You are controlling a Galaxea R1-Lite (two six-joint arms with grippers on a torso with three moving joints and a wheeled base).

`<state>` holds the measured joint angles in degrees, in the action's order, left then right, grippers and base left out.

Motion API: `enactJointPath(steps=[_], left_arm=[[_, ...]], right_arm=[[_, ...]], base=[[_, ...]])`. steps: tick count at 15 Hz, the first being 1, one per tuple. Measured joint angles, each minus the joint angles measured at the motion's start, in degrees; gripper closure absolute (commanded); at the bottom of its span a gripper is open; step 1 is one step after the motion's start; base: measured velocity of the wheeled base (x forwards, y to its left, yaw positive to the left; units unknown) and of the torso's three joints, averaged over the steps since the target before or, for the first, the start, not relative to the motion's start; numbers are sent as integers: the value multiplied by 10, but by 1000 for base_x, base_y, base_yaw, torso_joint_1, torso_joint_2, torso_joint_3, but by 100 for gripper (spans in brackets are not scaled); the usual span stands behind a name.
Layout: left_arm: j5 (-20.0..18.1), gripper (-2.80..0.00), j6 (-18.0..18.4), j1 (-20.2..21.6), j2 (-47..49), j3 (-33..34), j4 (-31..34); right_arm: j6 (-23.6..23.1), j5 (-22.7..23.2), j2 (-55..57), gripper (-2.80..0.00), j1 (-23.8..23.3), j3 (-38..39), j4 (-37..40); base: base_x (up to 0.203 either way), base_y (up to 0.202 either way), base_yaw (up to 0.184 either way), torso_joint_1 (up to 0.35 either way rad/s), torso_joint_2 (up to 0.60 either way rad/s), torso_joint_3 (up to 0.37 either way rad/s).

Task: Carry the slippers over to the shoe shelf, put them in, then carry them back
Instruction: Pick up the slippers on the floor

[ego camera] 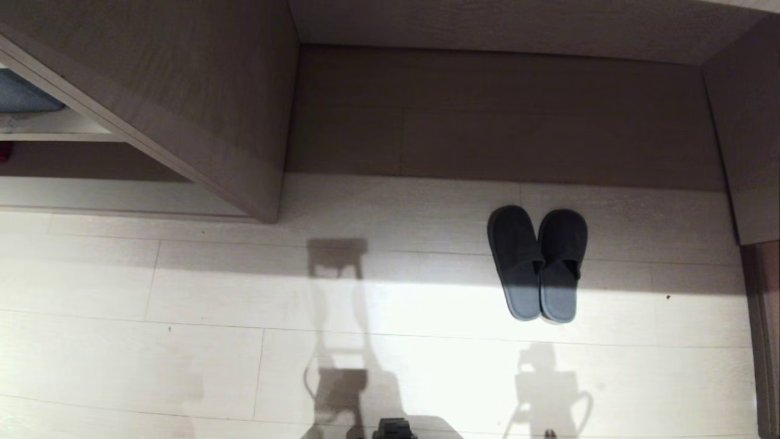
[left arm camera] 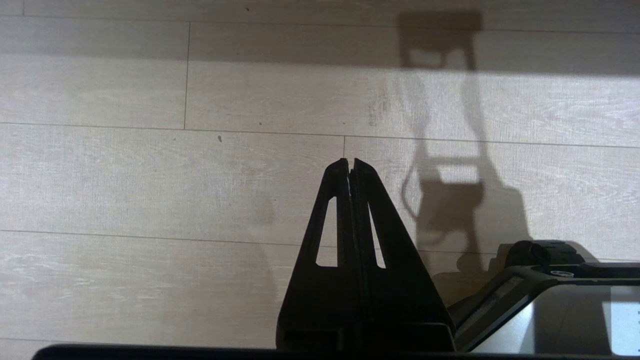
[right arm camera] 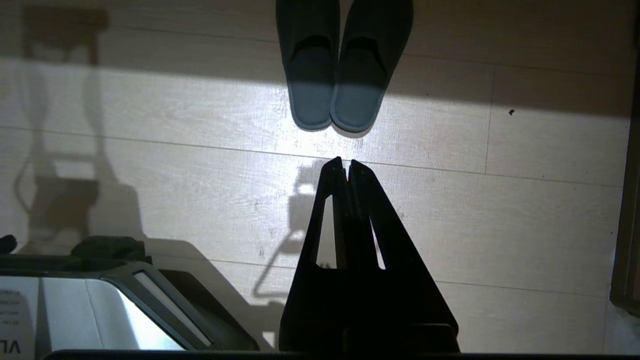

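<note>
Two slippers lie together on pale plank floor; both grippers hang clenched, empty.

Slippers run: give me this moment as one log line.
slippers: paired on floor, untouched | left gripper: shut, empty, over bare floor | right gripper: shut, empty, short of slipper heels

You're looking at the slippers, dark navy-black on the uppers with greyer blue insoles showing at the near end. The floor is pale, whitish wood-grain planks (crossed by grey shadows). The wooden unit at far left is grey-brown wood-grain, and so is the recess behind the slippers. Both grippers, left and right, are black.
</note>
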<state>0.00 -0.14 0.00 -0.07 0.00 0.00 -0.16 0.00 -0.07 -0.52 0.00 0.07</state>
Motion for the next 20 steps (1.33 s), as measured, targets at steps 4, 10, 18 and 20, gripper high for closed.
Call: enactJointPath(steps=[4, 10, 18, 20], left_arm=[[0, 0, 0, 0, 0, 0, 0], [0, 0, 0, 0, 0, 0, 0], [0, 0, 0, 0, 0, 0, 0], [0, 0, 0, 0, 0, 0, 0]], right_arm=[[0, 0, 0, 0, 0, 0, 0], [0, 0, 0, 0, 0, 0, 0], [0, 0, 0, 0, 0, 0, 0], [0, 0, 0, 0, 0, 0, 0]], base=[[0, 0, 0, 2, 2, -198], [0, 0, 0, 0, 1, -200], [0, 0, 0, 2, 3, -198], [0, 0, 0, 5, -1, -197]])
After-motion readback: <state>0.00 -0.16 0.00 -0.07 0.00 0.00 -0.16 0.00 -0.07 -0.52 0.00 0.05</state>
